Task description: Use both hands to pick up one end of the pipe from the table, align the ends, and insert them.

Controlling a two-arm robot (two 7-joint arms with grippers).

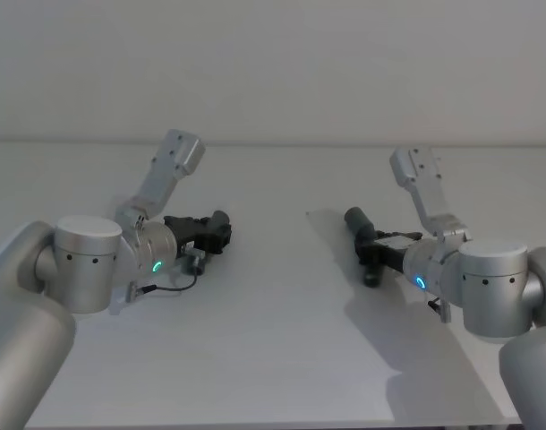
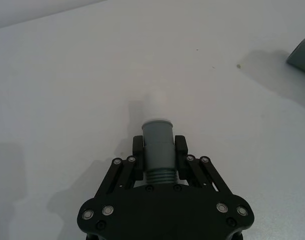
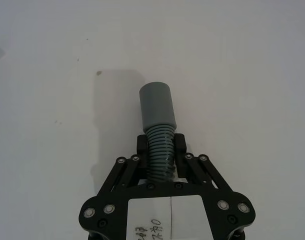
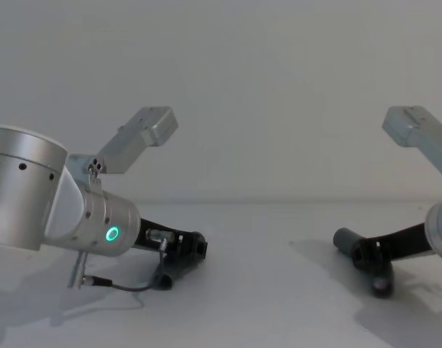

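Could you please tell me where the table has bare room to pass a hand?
Bare table lies between the left tool and right tool, and along the near edge. Crowded spots: the grey piece in the left tool, the collared piece in the right.

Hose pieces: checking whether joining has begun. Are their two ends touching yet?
Apart. The head view shows the left hose piece in the left gripper and the right hose piece in the right gripper, bare table between them.
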